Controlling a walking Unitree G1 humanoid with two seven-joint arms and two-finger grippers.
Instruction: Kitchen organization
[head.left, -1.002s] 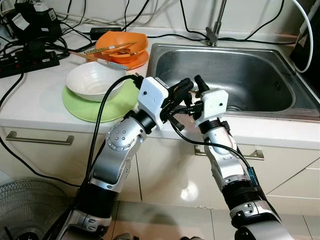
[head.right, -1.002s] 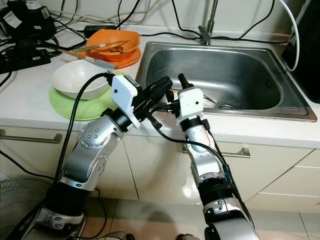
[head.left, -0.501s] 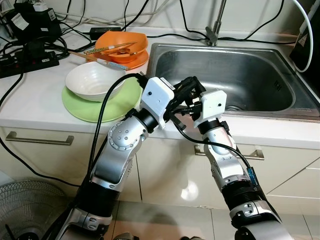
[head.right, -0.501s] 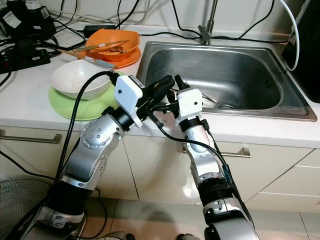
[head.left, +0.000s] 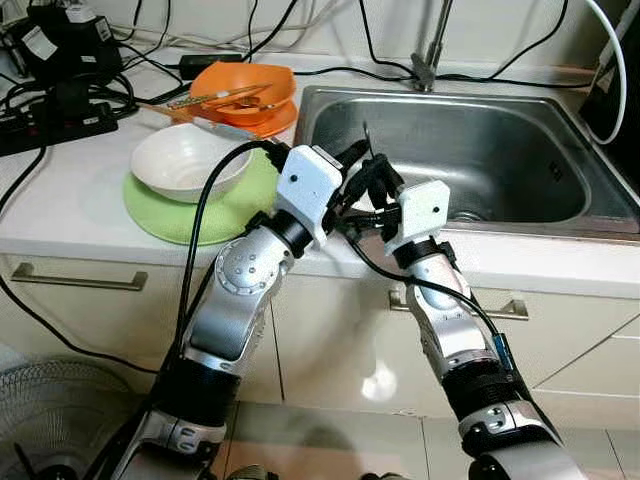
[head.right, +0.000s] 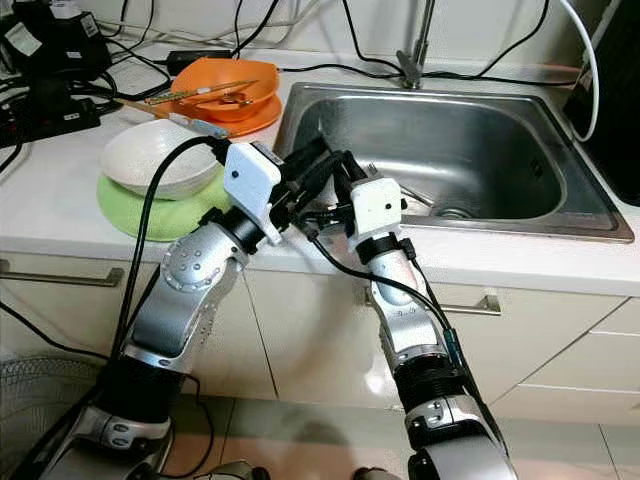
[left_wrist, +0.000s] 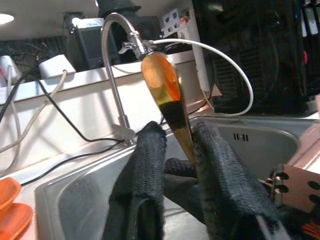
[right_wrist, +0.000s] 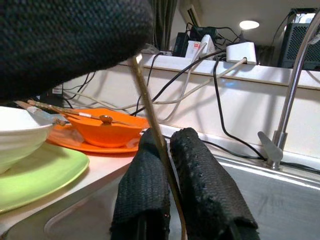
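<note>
Over the sink's front edge, both grippers meet on one golden spoon: left gripper has its fingers apart around the handle below the bowl, which stands upright, while right gripper closes its fingers around the thin stem — a hand-to-hand transfer, by the look of it. Off to the left gripper's side, a white bowl sits on a green plate, orange dishes with chopsticks behind. Sink lies just beyond. No readable writing anywhere.
</note>
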